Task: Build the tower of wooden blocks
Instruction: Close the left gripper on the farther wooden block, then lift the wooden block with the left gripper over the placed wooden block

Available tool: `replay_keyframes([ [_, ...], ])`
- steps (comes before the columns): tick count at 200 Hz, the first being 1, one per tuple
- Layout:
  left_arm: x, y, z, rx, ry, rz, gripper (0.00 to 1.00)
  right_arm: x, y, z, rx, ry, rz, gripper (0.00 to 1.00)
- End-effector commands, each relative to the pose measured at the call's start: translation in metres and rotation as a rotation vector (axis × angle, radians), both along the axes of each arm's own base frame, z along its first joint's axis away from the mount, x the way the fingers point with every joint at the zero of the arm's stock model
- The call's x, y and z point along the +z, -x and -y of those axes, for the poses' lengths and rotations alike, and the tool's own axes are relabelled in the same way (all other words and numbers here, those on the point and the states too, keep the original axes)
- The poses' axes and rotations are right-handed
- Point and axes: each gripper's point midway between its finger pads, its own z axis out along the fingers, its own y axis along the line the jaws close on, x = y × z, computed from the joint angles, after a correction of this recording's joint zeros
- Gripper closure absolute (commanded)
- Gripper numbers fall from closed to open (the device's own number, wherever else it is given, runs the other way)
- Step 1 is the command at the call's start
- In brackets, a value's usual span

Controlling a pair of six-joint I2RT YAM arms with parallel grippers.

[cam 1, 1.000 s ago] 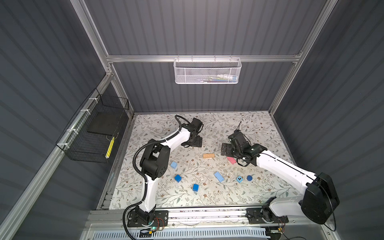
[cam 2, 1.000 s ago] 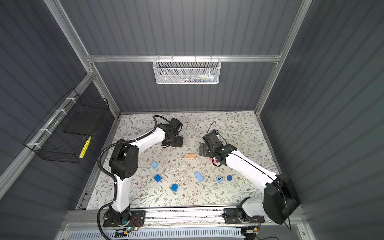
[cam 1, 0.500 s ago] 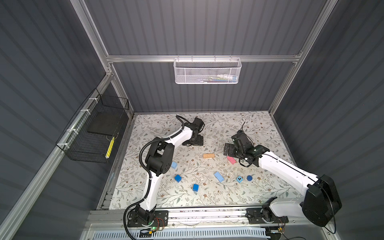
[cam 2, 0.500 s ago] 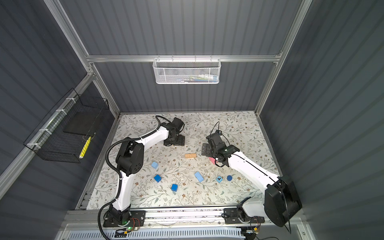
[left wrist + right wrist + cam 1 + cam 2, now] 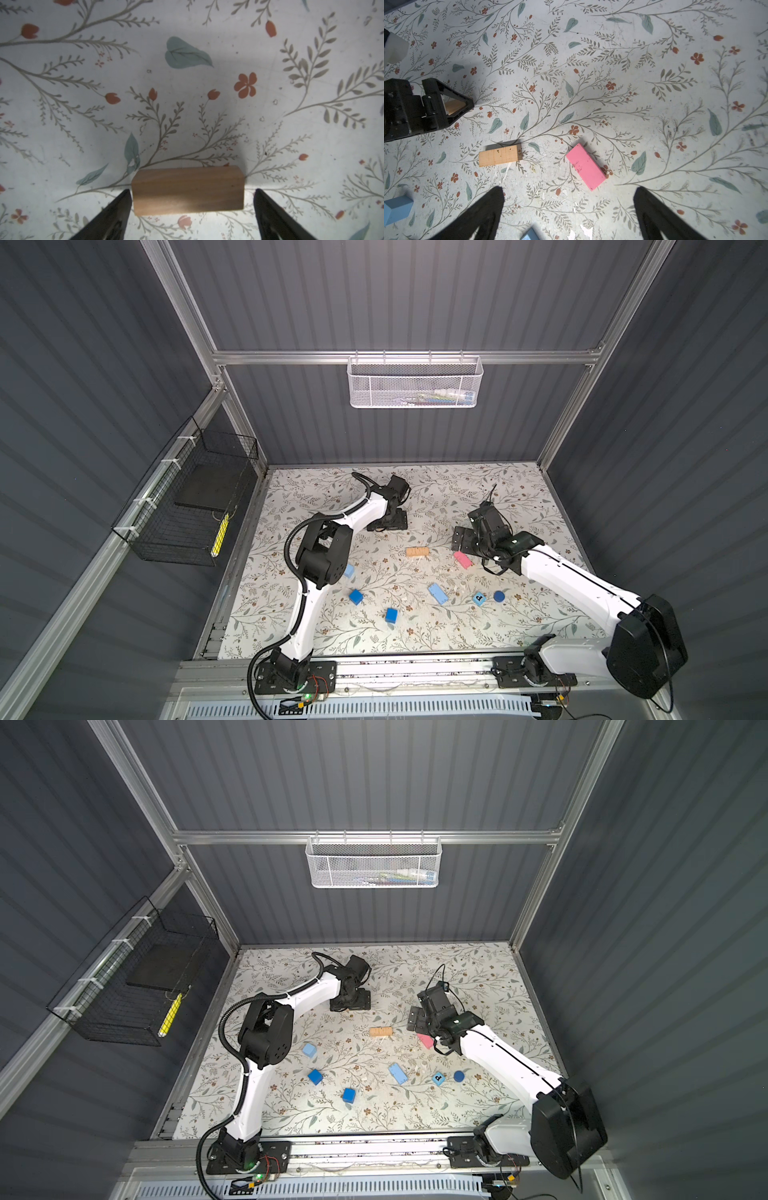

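Note:
The wood blocks lie singly on the floral mat, none stacked. My left gripper (image 5: 192,190) is open and low over a tan bar (image 5: 187,191), one finger at each end; it sits at the back middle (image 5: 388,522). My right gripper (image 5: 569,188) is open and empty, just short of the pink bar (image 5: 585,166), which shows in both top views (image 5: 462,559). A second tan bar (image 5: 417,551) lies between the two grippers. Nearer the front are a light blue bar (image 5: 437,593), a lettered blue cube (image 5: 479,598) and a dark blue cylinder (image 5: 499,595).
A light blue cube (image 5: 349,571) sits beside the left arm's elbow, with two dark blue cubes (image 5: 355,596) (image 5: 390,615) in front of it. A white mesh basket (image 5: 414,383) hangs on the back wall and a black wire basket (image 5: 187,506) on the left wall.
The left arm's elbow has swung to the right while its gripper stayed over the tan bar. The right gripper has drifted slightly to the right.

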Motion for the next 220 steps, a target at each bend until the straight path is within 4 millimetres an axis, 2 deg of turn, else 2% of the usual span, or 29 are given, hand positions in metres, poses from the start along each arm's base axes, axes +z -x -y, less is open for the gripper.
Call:
replay_keyframes([
  [1,-0.004,0.000,-0.002,0.018,-0.013,-0.020,0.10,-0.005,0.003,0.004,-0.010,0.006,-0.016,0.01],
  [57,-0.008,0.001,-0.001,0.020,-0.010,-0.028,0.15,-0.008,0.004,0.003,-0.010,0.003,-0.026,0.01],
  [145,-0.015,-0.003,-0.002,0.026,-0.029,-0.023,0.17,-0.008,0.005,0.009,-0.021,0.011,-0.025,0.01],
  [192,-0.016,0.000,-0.003,0.032,-0.024,-0.036,0.28,-0.011,0.007,0.009,-0.024,0.007,-0.035,0.01],
  [220,-0.016,0.008,0.001,0.031,0.002,-0.062,0.31,-0.012,0.007,0.007,-0.019,0.003,-0.036,0.01],
])
